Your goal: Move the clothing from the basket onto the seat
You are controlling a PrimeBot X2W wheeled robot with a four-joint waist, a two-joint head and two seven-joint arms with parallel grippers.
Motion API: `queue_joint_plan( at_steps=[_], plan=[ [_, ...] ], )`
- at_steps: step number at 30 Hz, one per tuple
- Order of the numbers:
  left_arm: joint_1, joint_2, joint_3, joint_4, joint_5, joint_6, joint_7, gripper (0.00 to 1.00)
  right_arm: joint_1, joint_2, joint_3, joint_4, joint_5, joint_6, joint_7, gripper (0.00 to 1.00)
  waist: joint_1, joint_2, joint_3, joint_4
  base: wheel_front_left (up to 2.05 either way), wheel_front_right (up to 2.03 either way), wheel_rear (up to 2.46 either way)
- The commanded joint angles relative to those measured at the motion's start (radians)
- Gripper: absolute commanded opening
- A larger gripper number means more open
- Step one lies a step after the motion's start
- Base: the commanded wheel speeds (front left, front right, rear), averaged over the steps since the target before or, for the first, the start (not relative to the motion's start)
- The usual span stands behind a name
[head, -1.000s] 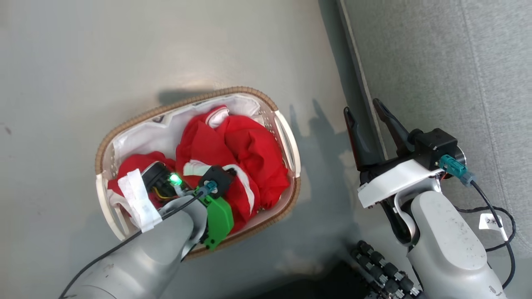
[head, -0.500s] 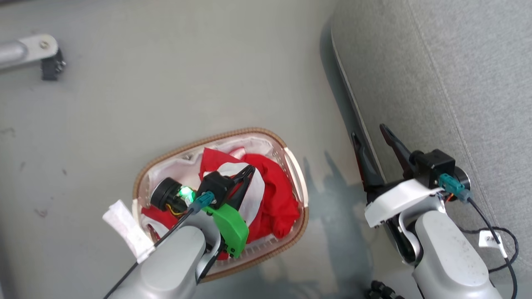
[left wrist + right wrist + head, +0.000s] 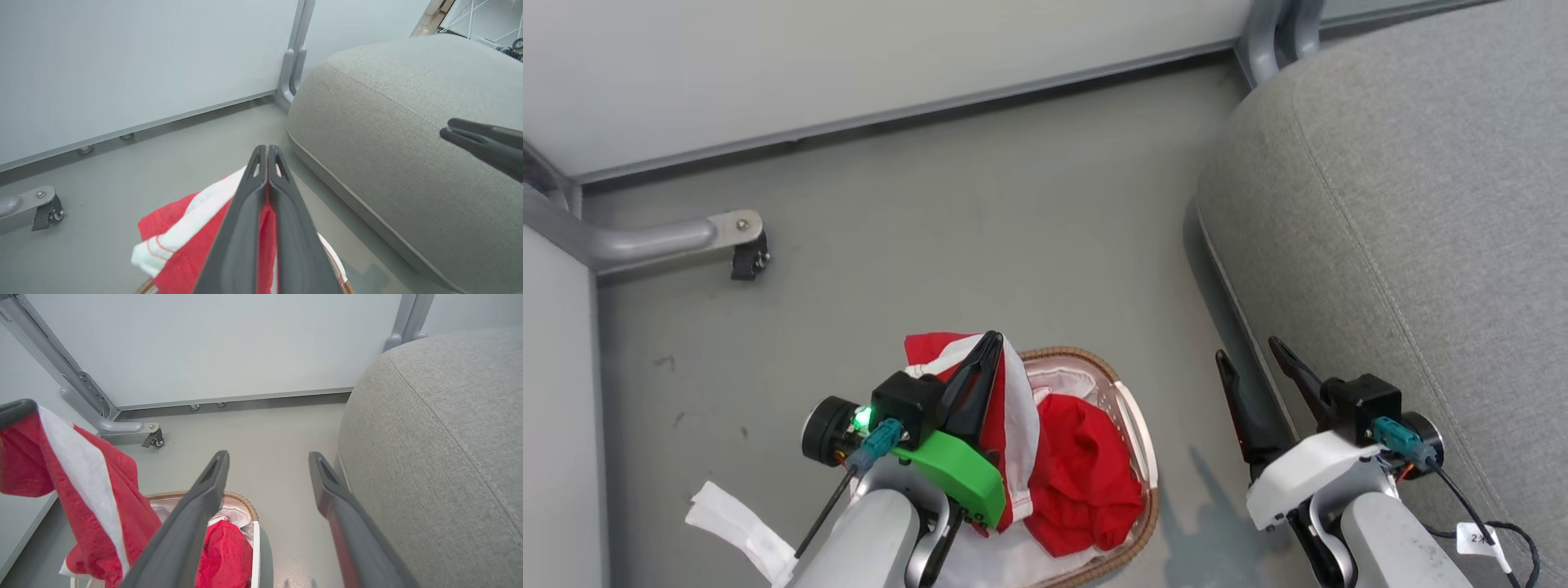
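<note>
Clothing [image 3: 1015, 412] is clamped by the left end effector [image 3: 994, 336] at lower centre; the right end effector [image 3: 1248, 349] is spread apart, empty. The basket [image 3: 1072, 354] could get dragged along by the trailing hem, tbh.

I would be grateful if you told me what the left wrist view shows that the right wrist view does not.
Left wrist view: a look straight along the left tool, its fingers pressed together on the lifted garment, red with white trim.
Right wrist view: the right tool open and holding nothing, with a second red garment lying in the basket.
Both share: the grey seat, the pale wall panel and the caster on the floor.
</note>
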Motion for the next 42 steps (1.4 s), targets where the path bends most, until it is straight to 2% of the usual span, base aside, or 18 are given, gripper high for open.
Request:
queue_joint_plan(
  at_steps=[1,17,27,35,42],
  plan=[
    [0.025,-0.005,0.019,-0.018,0.012,-0.004,0.0,0.0,0.026,-0.007,0.003,0.008,0.008,-0.001,-0.002,1.0,0.0001,-0.0001,-0.11,0.036,0.0,0.0,0.0],
    [0.026,-0.024,0.134,-0.237,0.008,-0.004,0.0,0.0,0.134,-0.015,0.028,0.038,0.038,-0.001,-0.002,1.0,0.0001,-0.0001,-0.245,0.067,0.0,0.0,0.0],
    [-0.008,-0.024,0.133,-0.322,-0.009,-0.004,0.0,0.0,0.17,-0.019,0.089,0.053,0.053,-0.001,-0.002,1.0,0.0001,-0.0001,-0.277,0.084,0.0,0.0,0.0],
    [-0.015,-0.024,0.112,-0.337,-0.012,-0.004,0.0,0.0,0.085,-0.041,0.277,0.019,0.068,-0.001,-0.002,1.0,0.0001,-0.0001,-0.277,0.115,0.0,0.0,0.0],
    [-0.021,-0.024,0.095,-0.338,-0.02,-0.004,0.0,0.0,-0.082,-0.044,0.451,0.03,0.084,-0.001,-0.002,1.0,0.0001,-0.0001,-0.272,0.146,0.0,0.0,0.0]
  ],
)
